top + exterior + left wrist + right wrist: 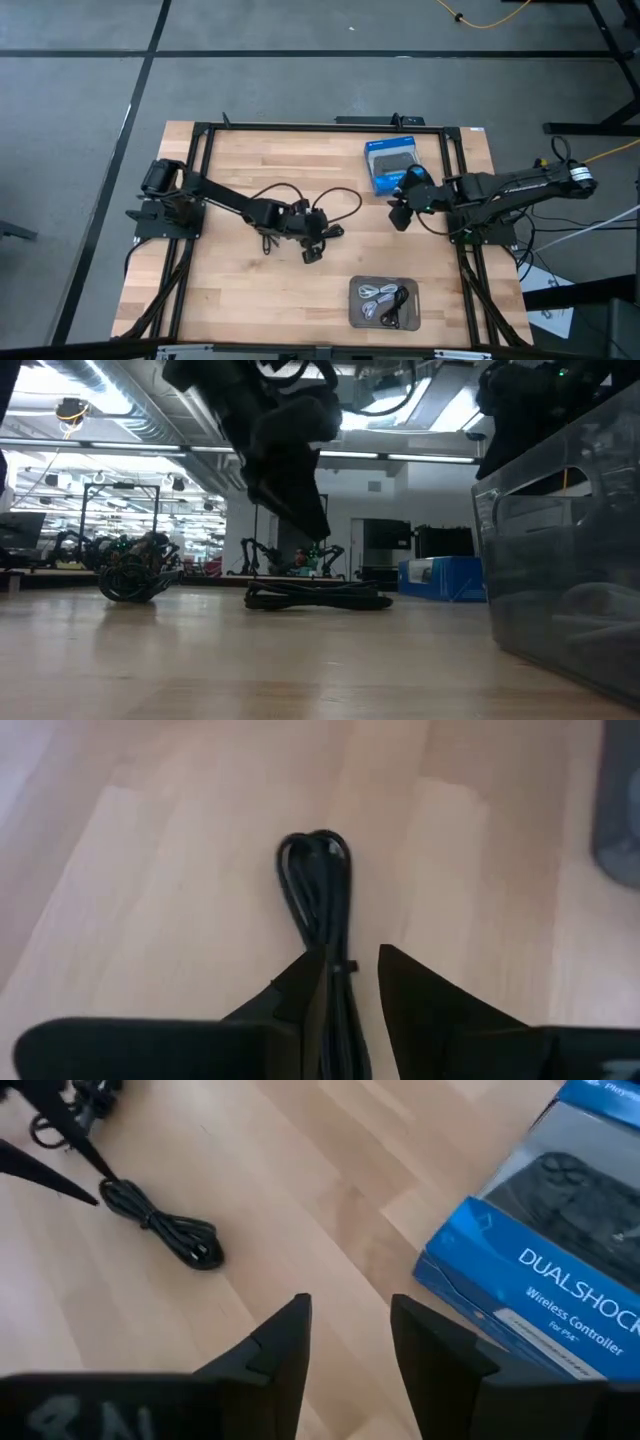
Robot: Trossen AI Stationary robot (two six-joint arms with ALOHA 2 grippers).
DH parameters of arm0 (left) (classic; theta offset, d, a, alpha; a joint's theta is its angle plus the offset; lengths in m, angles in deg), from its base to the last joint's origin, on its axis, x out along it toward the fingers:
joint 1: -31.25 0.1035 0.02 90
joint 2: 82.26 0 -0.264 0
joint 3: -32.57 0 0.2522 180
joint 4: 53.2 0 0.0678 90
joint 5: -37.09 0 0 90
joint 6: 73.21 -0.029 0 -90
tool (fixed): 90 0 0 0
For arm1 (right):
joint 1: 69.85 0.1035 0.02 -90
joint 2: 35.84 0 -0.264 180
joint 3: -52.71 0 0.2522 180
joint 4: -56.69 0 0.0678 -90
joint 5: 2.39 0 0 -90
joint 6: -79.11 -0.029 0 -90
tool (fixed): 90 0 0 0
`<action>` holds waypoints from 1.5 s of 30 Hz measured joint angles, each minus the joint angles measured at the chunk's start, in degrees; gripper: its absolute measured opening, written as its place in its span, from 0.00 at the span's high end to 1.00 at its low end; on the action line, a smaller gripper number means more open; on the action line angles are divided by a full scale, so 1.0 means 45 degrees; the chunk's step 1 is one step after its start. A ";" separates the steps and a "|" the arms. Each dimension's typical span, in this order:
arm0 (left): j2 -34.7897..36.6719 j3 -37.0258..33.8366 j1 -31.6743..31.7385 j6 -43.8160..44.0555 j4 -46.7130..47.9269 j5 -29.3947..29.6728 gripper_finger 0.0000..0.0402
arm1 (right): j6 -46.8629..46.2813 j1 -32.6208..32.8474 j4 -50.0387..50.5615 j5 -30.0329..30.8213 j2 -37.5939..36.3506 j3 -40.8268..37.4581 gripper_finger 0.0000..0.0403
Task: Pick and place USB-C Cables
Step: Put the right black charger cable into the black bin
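A black USB-C cable bundle (318,890) lies flat on the wooden table (230,290), near its middle (334,232) (318,597). My left gripper (350,955) (316,246) is open and hovers just above one end of this bundle, one finger on each side; the low view shows a gap under the fingertips. A second black bundle (268,240) (135,575) lies to its left. My right gripper (350,1305) (400,215) is open, over bare table beside the blue box (540,1270). Several white and black cables (385,300) lie in a clear tray.
The clear tray (354,284) (560,560) stands near the table's near right edge. The blue controller box (392,165) (440,578) lies at the far right. My arms' own black wires loop over the middle (300,195). A black frame (320,127) borders the table.
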 joint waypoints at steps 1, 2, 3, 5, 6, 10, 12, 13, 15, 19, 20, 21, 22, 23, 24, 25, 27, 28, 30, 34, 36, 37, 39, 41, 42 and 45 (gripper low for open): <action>-0.0102 0.0135 -0.0012 -0.0184 0.0069 -0.0044 0.79 | -0.0007 0.0000 0.0221 -0.0007 0.0000 0.0000 0.64; -0.0152 0.0198 -0.0019 -0.0264 0.0116 -0.0089 0.79 | -0.0010 0.0000 0.0481 -0.0003 0.0002 0.0000 0.64; -0.0154 0.0200 -0.0017 -0.0283 0.0323 -0.0118 0.79 | -0.0015 0.0000 0.0549 -0.0002 0.0030 0.0000 0.64; -0.0160 0.0195 0.0078 -0.0215 0.0536 -0.0415 0.79 | -0.0053 0.0000 0.0675 -0.0007 0.0068 0.0000 0.64; -0.0275 0.0200 0.0115 -0.0008 0.0558 -0.0463 0.79 | -0.0058 0.0000 0.0773 -0.0008 0.0068 0.0000 0.64; -0.0647 0.0180 0.0253 0.0355 0.0635 -0.0897 0.79 | -0.0049 0.0000 0.0731 -0.0007 0.0112 0.0000 0.64; -0.0968 0.0219 0.0303 0.0464 0.0669 -0.1095 0.79 | -0.0049 0.0000 0.0698 -0.0007 0.0112 0.0000 0.64; -0.1142 0.0174 0.0316 0.0570 0.0854 -0.1111 0.79 | -0.0044 0.0000 0.0725 -0.0006 0.0112 0.0000 0.64; -0.1530 0.0182 0.0311 0.0763 0.0713 -0.1143 0.78 | -0.0040 0.0000 0.0739 -0.0007 0.0112 0.0000 0.64; -0.2044 0.0237 0.0305 0.1047 0.0634 -0.1377 0.78 | -0.0016 0.0000 0.0816 -0.0005 0.0112 0.0000 0.64; -0.2172 0.0256 0.0313 0.1159 0.0584 -0.1462 0.78 | -0.0013 0.0000 0.0815 -0.0009 0.0112 0.0000 0.64; -0.2278 0.0254 0.0300 0.1383 0.0580 -0.1523 0.78 | -0.0010 0.0000 0.0823 -0.0006 0.0112 0.0000 0.64; -0.2360 0.0249 0.0263 0.1636 0.0589 -0.1539 0.79 | -0.0003 0.0000 0.0832 0.0003 0.0112 0.0000 0.64; -0.2434 0.0251 0.0229 0.1840 0.0598 -0.1548 0.79 | 0.0013 0.0000 0.0832 0.0031 0.0112 0.0000 0.64; -0.2470 0.0257 0.0201 0.2015 0.0595 -0.1616 0.80 | 0.0015 0.0000 0.0835 0.0070 0.0112 0.0000 0.64; -0.2482 0.0258 0.0160 0.2147 0.0594 -0.1681 0.83 | 0.0024 0.0000 0.0847 0.0127 0.0112 0.0000 0.64; -0.2486 0.0254 0.0039 0.2343 0.0574 -0.1683 0.91 | 0.0031 0.0000 0.0871 0.0177 0.0112 0.0000 0.64; -0.2487 0.0254 -0.0035 0.2344 0.0547 -0.1637 0.95 | 0.0041 0.0000 0.0871 0.0211 0.0112 0.0000 0.64; -0.2429 0.0241 -0.0156 0.2364 0.0548 -0.1307 0.96 | 0.0155 0.0000 0.0873 0.0347 0.0112 0.0000 0.64; -0.2254 0.0704 -0.0378 0.2151 0.0897 -0.0808 0.96 | 0.0473 0.0000 0.0879 0.0978 0.0094 0.0000 0.64; -0.2235 0.1232 -0.0501 0.1785 0.1133 -0.0914 0.96 | 0.0494 0.0000 0.0882 0.1561 0.0076 0.0000 0.64; -0.2234 0.1550 -0.0603 0.1650 0.1154 -0.0913 0.96 | 0.0483 0.0000 0.0890 0.1853 0.0067 0.0000 0.64; -0.1992 0.2268 -0.0827 0.1306 0.1445 -0.0699 0.96 | 0.0331 0.0000 0.0900 0.2532 0.0049 0.0000 0.64; -0.1901 0.3110 -0.1069 0.0999 0.1338 -0.0207 0.96 | 0.0263 0.0000 0.1019 0.3355 0.0044 0.0000 0.64; -0.1915 0.3481 -0.1191 0.0903 0.1452 0.0003 0.96 | 0.0226 0.0000 0.1126 0.3764 0.0033 0.0000 0.64; -0.1977 0.4576 -0.1584 0.0581 0.1668 0.0226 0.96 | -0.0089 0.0000 0.1481 0.4780 -0.0015 0.0000 0.64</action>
